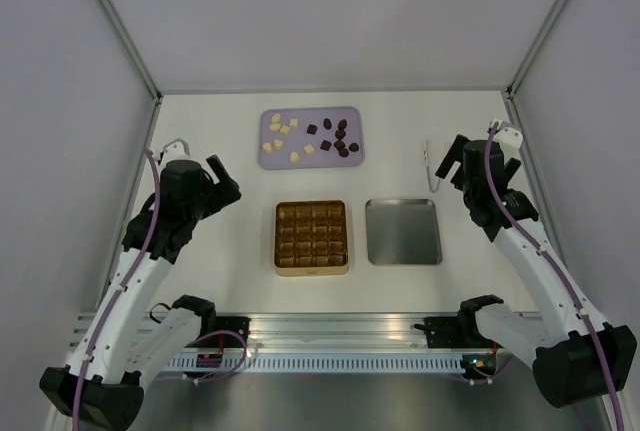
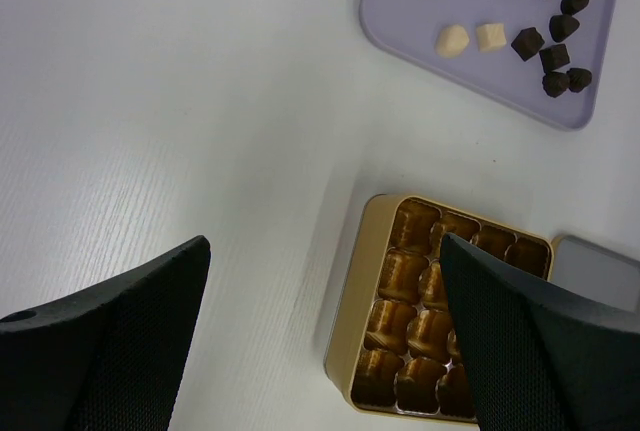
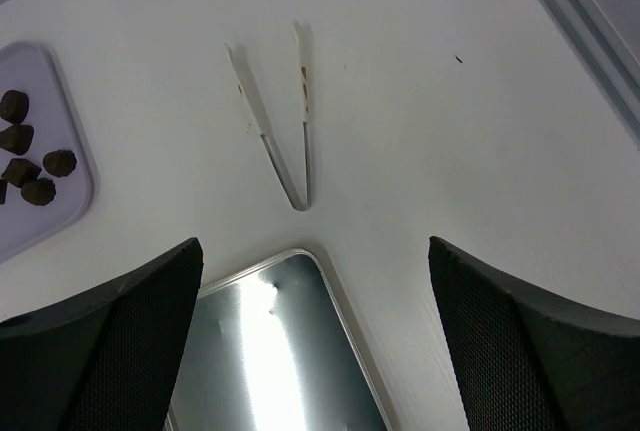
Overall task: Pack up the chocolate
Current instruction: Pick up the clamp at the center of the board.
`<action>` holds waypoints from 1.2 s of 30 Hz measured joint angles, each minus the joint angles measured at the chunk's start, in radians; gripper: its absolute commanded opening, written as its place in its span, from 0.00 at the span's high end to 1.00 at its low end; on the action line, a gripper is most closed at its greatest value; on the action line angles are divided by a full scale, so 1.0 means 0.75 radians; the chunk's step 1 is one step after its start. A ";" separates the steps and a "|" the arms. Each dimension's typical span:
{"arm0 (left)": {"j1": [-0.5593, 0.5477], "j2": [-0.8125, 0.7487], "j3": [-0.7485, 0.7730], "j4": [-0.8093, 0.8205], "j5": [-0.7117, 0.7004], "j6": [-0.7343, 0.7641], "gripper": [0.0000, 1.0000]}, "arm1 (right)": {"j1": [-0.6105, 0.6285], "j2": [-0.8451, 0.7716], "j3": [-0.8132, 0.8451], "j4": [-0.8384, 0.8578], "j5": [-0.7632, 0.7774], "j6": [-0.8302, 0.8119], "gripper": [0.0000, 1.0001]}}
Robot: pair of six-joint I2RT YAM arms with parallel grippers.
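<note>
Top view: all the chocolate lies on the lilac tray at upper centre, pale pieces on its left half and dark ones on its right. Below it, at mid-frame, the gold tin stands uncovered with every cell bare. Its lid lies just to its right. The tweezers rest untouched at right, near the right claw. The left claw hangs at left, well apart from the tray. Both claws are spread wide and carry nothing.

Left wrist: the two fingers fill the lower corners, wide apart, with bare table and part of the tin between them. The tin sits at lower right, and its visible cells are unfilled. The tray is at upper right with pale and dark pieces on it.

Right wrist: the fingers stand wide apart over the lid's corner at bottom centre. The tweezers lie above it at upper centre, and a few dark pieces show at the left edge.

Packing looks not yet begun: no piece is in the tin, so the whole job is left.
</note>
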 measured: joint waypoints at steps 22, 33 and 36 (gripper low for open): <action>0.000 0.079 -0.030 0.048 0.002 -0.009 0.00 | -0.002 0.545 0.030 0.118 -0.091 -0.051 0.02; 0.000 0.123 -0.030 0.064 0.002 -0.008 0.00 | -0.027 0.981 0.260 0.208 -0.176 -0.120 0.02; 0.000 0.123 -0.030 0.064 0.002 -0.008 0.00 | -0.053 1.039 0.293 0.212 -0.206 -0.137 0.02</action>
